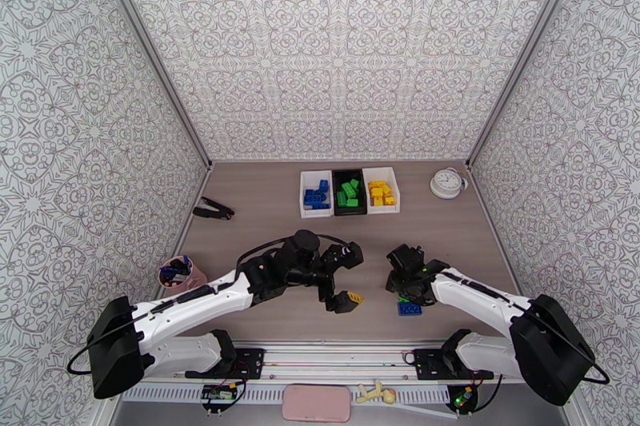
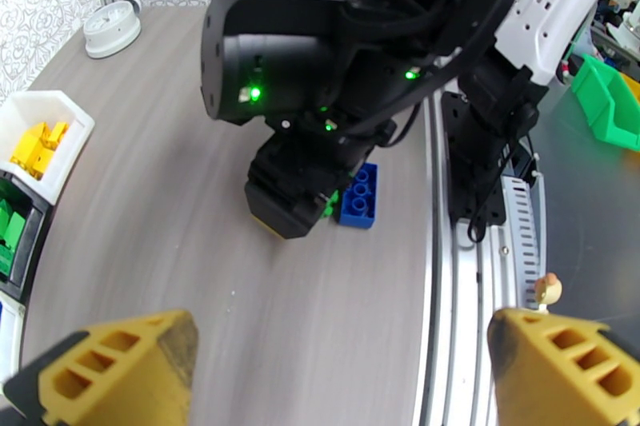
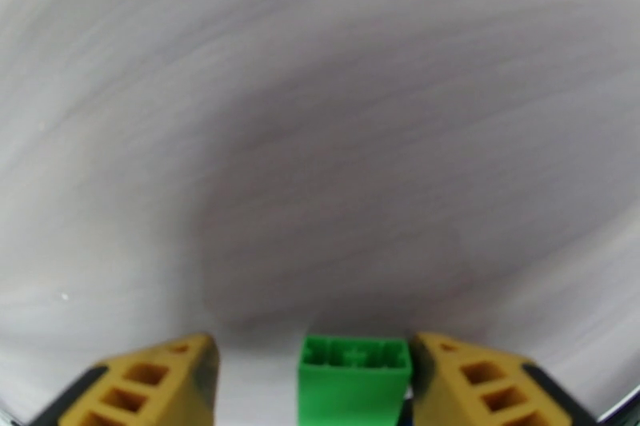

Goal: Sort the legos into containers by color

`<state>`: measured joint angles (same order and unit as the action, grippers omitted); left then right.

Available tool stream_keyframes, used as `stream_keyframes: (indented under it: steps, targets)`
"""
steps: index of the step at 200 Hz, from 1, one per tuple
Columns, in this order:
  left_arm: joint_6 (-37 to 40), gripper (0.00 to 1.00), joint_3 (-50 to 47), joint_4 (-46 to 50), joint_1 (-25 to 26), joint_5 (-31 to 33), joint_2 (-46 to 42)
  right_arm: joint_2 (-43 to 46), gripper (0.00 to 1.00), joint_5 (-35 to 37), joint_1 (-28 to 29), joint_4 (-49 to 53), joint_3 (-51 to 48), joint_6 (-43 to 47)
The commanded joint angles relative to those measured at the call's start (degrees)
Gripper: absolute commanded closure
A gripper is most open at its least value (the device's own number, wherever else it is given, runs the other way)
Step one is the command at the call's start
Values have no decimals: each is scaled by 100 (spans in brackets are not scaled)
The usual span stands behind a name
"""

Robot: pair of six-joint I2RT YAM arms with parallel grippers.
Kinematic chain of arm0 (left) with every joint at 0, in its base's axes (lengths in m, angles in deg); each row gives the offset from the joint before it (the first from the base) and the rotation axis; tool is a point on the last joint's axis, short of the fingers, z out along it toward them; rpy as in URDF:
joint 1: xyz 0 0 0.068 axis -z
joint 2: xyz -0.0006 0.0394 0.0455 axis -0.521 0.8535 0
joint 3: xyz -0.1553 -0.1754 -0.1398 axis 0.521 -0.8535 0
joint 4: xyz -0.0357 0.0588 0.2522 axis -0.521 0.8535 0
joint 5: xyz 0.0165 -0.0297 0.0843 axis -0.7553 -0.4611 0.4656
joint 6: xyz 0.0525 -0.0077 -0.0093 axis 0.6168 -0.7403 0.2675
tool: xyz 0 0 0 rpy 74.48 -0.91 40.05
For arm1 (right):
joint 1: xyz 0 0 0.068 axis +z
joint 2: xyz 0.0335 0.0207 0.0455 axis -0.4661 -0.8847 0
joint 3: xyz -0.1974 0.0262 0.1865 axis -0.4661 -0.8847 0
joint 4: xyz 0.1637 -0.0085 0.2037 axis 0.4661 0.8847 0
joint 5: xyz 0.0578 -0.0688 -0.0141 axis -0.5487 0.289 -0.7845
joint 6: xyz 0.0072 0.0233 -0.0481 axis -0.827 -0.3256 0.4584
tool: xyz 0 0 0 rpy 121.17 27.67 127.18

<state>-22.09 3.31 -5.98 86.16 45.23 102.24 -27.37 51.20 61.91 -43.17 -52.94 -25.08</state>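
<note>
I am on the picking-up step with one of the last loose legos. My right gripper is down low over the table, near its front edge and to the right. A green brick sits between its yellow fingers. One finger looks like it is touching the brick. The other has a small gap, so the hand is partly open around the brick and not pinching it yet. A blue brick lies on the table just beside the green one, on the side nearer the table's front edge. My left gripper hangs over the table near the middle front, spread wide and holding nothing. Next, I think, I must squeeze the green brick, lift it straight up so it does not bump the blue one, and carry it to the far middle. There the black bin holds the other green bricks. It stands between a white bin of blue bricks on the left and a white bin of yellow bricks on the right. The bricks are hard, shiny plastic with round bumps on top and flat sides, so they should be easy to pinch. The table looks like smooth grey-brown wood, so a nudged brick may slide.
</note>
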Motion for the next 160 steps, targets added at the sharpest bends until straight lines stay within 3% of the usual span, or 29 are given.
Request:
stream_keyframes:
  steps: [1, 66, 109, 160]
  targets:
    - [37, 0, 47, 31, 21, 13, 23, -175, 46, -96, -26, -186, -28, 35]
    - [28, 0, 26, 7, -1, 53, 41, -253, 69, 19, -29, -75, 90, 88]
    - [-101, 0, -63, 3, -79, 186, -94, 104, 71, 225, -29, 63, 396, 406]
    - [-304, 0, -276, 123, -265, 544, -528, 364, 72, 310, -28, -491, 889, 1297]
